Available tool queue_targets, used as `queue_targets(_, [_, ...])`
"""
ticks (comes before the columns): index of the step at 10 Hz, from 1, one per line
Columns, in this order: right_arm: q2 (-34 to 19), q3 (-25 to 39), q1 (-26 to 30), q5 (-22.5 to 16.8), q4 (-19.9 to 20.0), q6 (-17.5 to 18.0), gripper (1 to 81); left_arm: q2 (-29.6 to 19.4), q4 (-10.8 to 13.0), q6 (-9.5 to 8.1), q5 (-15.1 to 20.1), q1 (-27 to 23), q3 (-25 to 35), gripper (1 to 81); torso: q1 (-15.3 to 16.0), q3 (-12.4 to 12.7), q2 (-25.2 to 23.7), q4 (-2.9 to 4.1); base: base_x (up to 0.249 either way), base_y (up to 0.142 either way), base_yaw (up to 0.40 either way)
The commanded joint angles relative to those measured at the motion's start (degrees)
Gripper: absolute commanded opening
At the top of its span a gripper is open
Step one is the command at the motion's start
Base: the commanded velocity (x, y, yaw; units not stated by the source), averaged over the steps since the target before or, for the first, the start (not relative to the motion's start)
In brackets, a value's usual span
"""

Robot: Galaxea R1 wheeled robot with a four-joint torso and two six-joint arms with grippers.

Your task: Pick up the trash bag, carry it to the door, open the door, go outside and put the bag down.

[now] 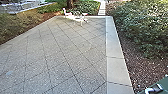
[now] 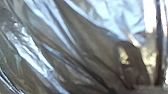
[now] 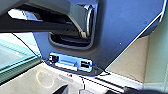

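Head view: paving [image 1: 62, 57] reaches pale furniture [image 1: 73, 17] near its far edge. Left wrist view: the trash bag [image 2: 87, 47], creased, close up; dragging on that paving could tear it. Right wrist view: robot's dark plate [image 3: 122, 37]. I can't tell how either arm's jaws stand.

Blurred trash bag [image 2: 85, 42] cut off by the edges, far white furniture [image 1: 73, 17] indistinct

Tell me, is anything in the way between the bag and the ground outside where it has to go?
Nothing that I can see stands between the bag and the near paving. The white furniture is at the far end, and the green panel is off to the right.
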Motion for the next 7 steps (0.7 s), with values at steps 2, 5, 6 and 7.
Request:
queue_targets(2, [0.42, 0.09, -0.19, -4.74, 0.17, -0.11, 81.1, -2.96, -8.27, -0.02, 3.58, -9.94, -4.36, 1.0, 0.0, -0.22, 0.02, 0.05, 0.0, 0.0, 0.0])
queue_targets(5, [0.42, 0.09, -0.19, -4.74, 0.17, -0.11, 81.1, -5.07, -11.18, 0.07, 11.64, -16.1, -9.55, 1.0, 0.02, -0.2, 0.02, 0.07, 0.0, 0.0, 0.0])
queue_targets(6, [0.33, 0.09, -0.27, -4.65, 0.17, -0.11, 81.1, -6.04, -11.54, 0.07, 14.46, -18.29, -10.09, 1.0, 0.02, -0.22, 0.05, 0.07, 0.0, 0.0, 0.0])
queue_targets(7, [0.24, 0.09, -0.28, -4.65, 0.17, -0.11, 81.1, -6.74, -11.71, 0.07, 16.31, -20.23, -10.09, 1.0, 0.02, -0.22, 0.05, 0.07, 0.0, 0.0, 0.0])
